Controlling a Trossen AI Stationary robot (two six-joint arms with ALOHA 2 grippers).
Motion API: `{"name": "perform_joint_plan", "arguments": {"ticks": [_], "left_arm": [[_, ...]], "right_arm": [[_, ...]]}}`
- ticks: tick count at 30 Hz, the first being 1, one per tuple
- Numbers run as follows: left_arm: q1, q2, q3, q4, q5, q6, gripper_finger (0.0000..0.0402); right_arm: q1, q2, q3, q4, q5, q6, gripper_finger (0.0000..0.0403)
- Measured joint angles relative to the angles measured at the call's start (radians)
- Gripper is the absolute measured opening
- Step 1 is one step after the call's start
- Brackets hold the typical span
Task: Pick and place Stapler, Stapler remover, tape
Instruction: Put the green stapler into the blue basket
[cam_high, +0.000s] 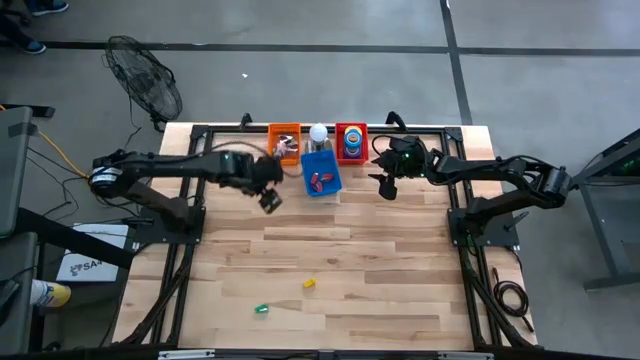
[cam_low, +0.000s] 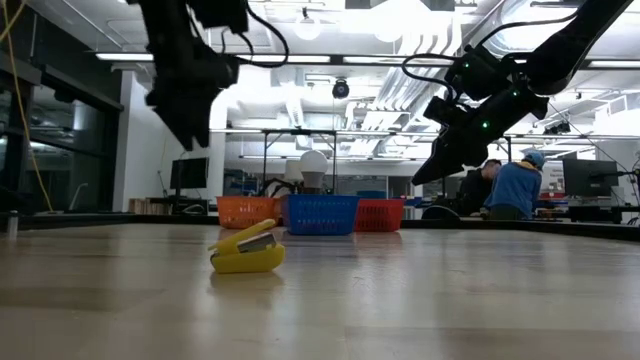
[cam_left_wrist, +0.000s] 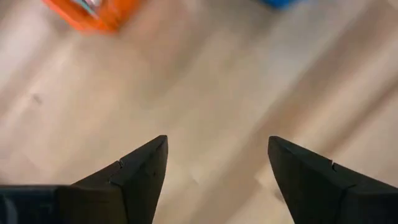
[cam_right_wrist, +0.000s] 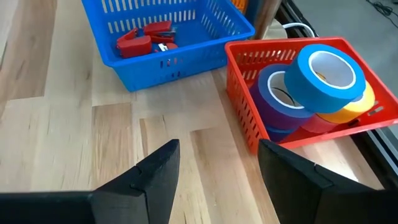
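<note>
A yellow stapler (cam_high: 310, 284) (cam_low: 247, 250) lies on the wood near the table's near edge, and a small green object (cam_high: 261, 310) lies beside it. Tape rolls (cam_right_wrist: 326, 68), blue, purple and yellow, are stacked in a red basket (cam_right_wrist: 249, 118) (cam_high: 351, 142). Red staple removers (cam_right_wrist: 140, 40) lie in a blue basket (cam_high: 321, 172). My left gripper (cam_high: 270, 200) (cam_left_wrist: 217, 140) hangs open over bare wood, just on the near side of the orange basket (cam_high: 284, 142). My right gripper (cam_high: 387, 188) (cam_right_wrist: 217, 144) is open too, above the wood just short of the red basket.
The three baskets stand in a row along the far edge, with a white rounded object (cam_high: 318, 132) behind the blue one. Wide bare wood lies between the baskets and the stapler. Beyond the table, a person in blue (cam_low: 518, 188) sits in the room.
</note>
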Motion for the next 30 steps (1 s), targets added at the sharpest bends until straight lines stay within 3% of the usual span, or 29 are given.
{"name": "perform_joint_plan", "arguments": {"ticks": [9, 15, 22, 30], "left_arm": [[-0.263, -0.012, 0.000, -0.073, 0.114, -0.074, 0.0273], [-0.385, -0.012, 0.000, -0.070, 0.120, -0.172, 0.0273], [-0.468, -0.012, 0.000, -0.069, 0.104, -0.275, 0.0273], [-0.475, -0.012, 0.000, -0.064, 0.058, -0.278, 0.0273]], "right_arm": [[0.000, 0.000, 0.000, 0.002, -0.017, -0.006, 0.0208], [0.001, 0.000, 0.000, 0.001, -0.022, -0.006, 0.0208], [0.001, 0.000, 0.000, 0.001, -0.023, -0.005, 0.0208], [0.001, 0.000, 0.000, -0.009, -0.023, -0.003, 0.0208]]}}
